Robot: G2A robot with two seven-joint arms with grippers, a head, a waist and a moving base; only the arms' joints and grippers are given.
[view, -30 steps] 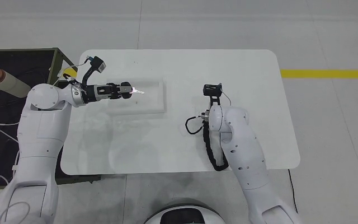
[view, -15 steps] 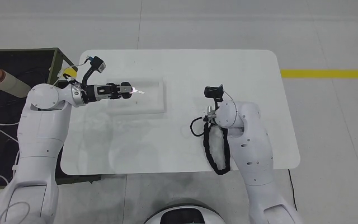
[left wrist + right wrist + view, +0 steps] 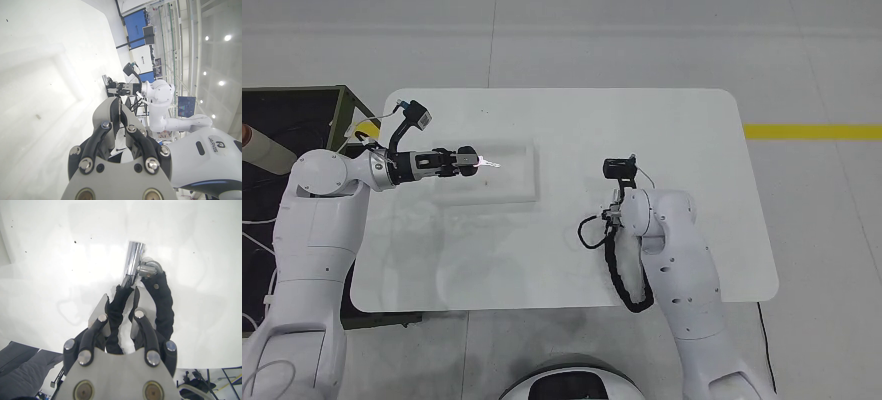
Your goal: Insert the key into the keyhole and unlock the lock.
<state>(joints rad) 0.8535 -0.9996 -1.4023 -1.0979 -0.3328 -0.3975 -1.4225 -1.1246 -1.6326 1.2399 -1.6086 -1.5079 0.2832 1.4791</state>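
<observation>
Key [image 3: 485,162] first, from above: a small silver blade juts from the left gripper [image 3: 472,160], which is clamped on its head. It is held in the air over the middle of a white tray [image 3: 527,188] on the white table [image 3: 692,130]. The lock [image 3: 625,272] is well apart from it, over by the right arm [image 3: 667,245]. It is a long cable in a crinkled black fabric sleeve that runs along the tabletop beside the forearm, with a smaller black loop curling out toward the tray.

From the left wrist, the key shows edge-on as a thin metal sliver pinched flat between the two dark finger pads [image 3: 114,113], which are pressed together on it. Far across the table is the right gripper [image 3: 110,88], low over the surface, with the lock's shiny body just beyond it.

From the right wrist, the lock's body is a short chrome cylinder lying on the table. A steel loop fitting sits beside it, touching, and the black sleeve leads off from both. The right gripper is partly open around one sleeved strand close behind the cylinder, while the other strand runs outside one finger.
</observation>
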